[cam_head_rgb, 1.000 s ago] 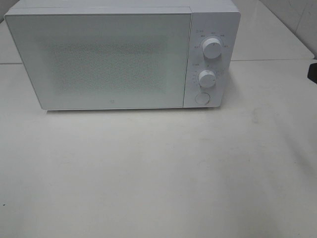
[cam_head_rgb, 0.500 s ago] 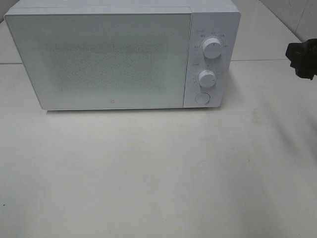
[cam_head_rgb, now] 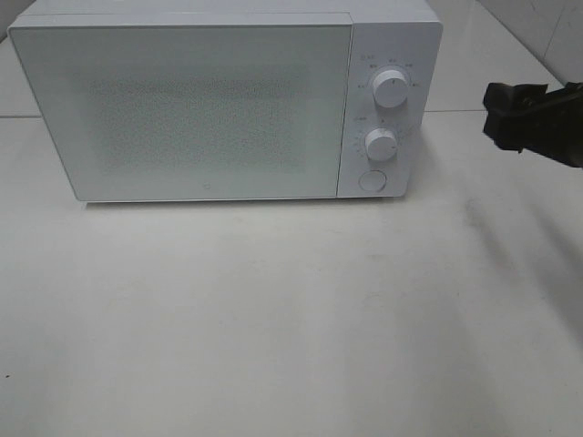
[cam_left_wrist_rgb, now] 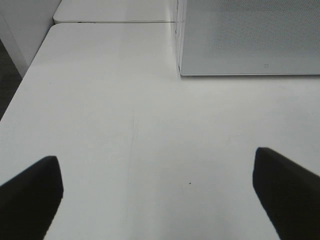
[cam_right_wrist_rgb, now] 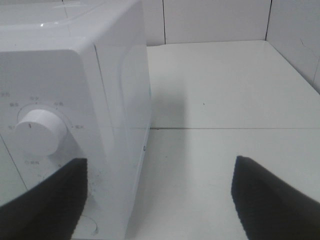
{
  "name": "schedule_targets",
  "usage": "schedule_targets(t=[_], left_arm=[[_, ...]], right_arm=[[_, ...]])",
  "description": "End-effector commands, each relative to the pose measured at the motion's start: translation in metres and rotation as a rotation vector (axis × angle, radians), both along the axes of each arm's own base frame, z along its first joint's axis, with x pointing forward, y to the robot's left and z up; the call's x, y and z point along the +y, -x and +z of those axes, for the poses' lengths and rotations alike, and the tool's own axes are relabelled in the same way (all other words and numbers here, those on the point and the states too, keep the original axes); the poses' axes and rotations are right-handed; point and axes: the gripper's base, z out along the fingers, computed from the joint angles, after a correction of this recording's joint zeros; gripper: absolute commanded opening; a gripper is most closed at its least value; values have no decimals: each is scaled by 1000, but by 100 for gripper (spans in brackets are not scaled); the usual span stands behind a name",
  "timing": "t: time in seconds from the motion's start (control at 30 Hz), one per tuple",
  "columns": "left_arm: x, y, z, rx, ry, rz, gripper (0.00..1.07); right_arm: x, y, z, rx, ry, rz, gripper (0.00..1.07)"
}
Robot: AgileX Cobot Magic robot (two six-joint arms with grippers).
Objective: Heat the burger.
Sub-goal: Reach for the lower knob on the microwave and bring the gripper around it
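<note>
White microwave [cam_head_rgb: 209,109], right gripper [cam_head_rgb: 506,115] nearby

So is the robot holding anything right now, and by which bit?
Nothing is held. The black left tool and the black right tool are both open and empty.

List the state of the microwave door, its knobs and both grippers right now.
microwave door: shut.
upper knob: pointer about straight up, untouched.
lower knob: untouched, setting too small to read.
left gripper: open, empty, above bare table.
right gripper: open, empty, beside the control panel.
burger: not in view.
</note>
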Motion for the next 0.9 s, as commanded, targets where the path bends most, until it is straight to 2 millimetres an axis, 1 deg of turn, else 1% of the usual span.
schedule_targets(t=[0.03, 0.1, 0.13, 0.23, 0.3, 0.33, 0.4, 0.47, 0.5, 0.53, 0.6, 0.7, 0.73, 0.9], left_arm=[[0, 3, -1, -29, 3, 6, 98], [0, 3, -1, -29, 3, 6, 98], [0, 3, -1, -29, 3, 6, 98], [0, 3, -1, -29, 3, 6, 98], [0, 3, -1, -29, 3, 6, 98], [0, 3, -1, -29, 3, 6, 98], [0, 3, -1, -29, 3, 6, 98], [0, 3, -1, -29, 3, 6, 98], [0, 3, -1, -29, 3, 6, 98], [0, 3, -1, -29, 3, 6, 98], [0, 3, -1, -29, 3, 6, 98], [0, 3, -1, -29, 3, 6, 98], [0, 3, -1, -29, 3, 6, 98], [0, 3, -1, -29, 3, 6, 98]], right_arm=[[12, 1, -6, -30, 38, -30, 76], [15, 2, -8, -26, 38, -35, 76], [21, 2, -10, -35, 52, -37, 76], [24, 2, -11, -42, 54, -40, 76], [35, 4, -15, -58, 65, -38, 76], [35, 4, -15, -58, 65, -38, 76], [44, 6, -18, -72, 60, -31, 76], [47, 7, -19, -78, 58, -31, 76], [52, 8, -21, -83, 55, -35, 76], [52, 8, -21, -83, 55, -35, 76], [58, 11, -26, -80, 48, -49, 76], [60, 12, -27, -81, 45, -58, 76], [64, 15, -29, -88, 39, -69, 76], [74, 21, -36, -92, 72, -86, 76]])
